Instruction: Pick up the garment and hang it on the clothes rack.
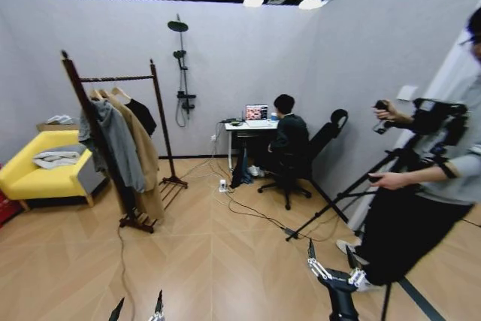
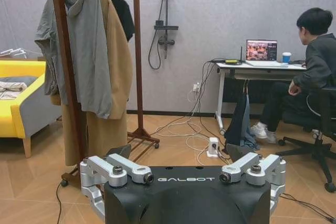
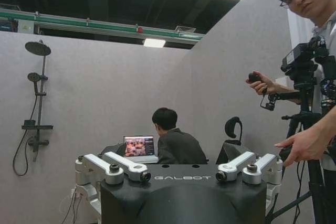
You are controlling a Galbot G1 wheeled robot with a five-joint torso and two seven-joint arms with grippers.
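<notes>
Your black, limp, jacket-like garment [image 1: 141, 115] hangs on the tall dark reddish-brown wooden clothes rack [image 1: 156, 99], at the far end of the bar, behind the long tan coat [image 1: 140, 152] and the grey hooded garment [image 1: 114, 144]. Your left claw [image 1: 137, 309] sits low at the head view's bottom edge, fingers spread and released, well apart from the rack. Your right claw [image 1: 331, 261] is also released, holding nothing, above the wooden floor [image 1: 225, 261].

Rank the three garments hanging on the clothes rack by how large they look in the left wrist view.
1. Tan coat, longest.
2. Grey hooded garment, nearer the camera, so unsure against the coat.
3. Black garment, mostly hidden behind the coat on the clothes rack.
</notes>
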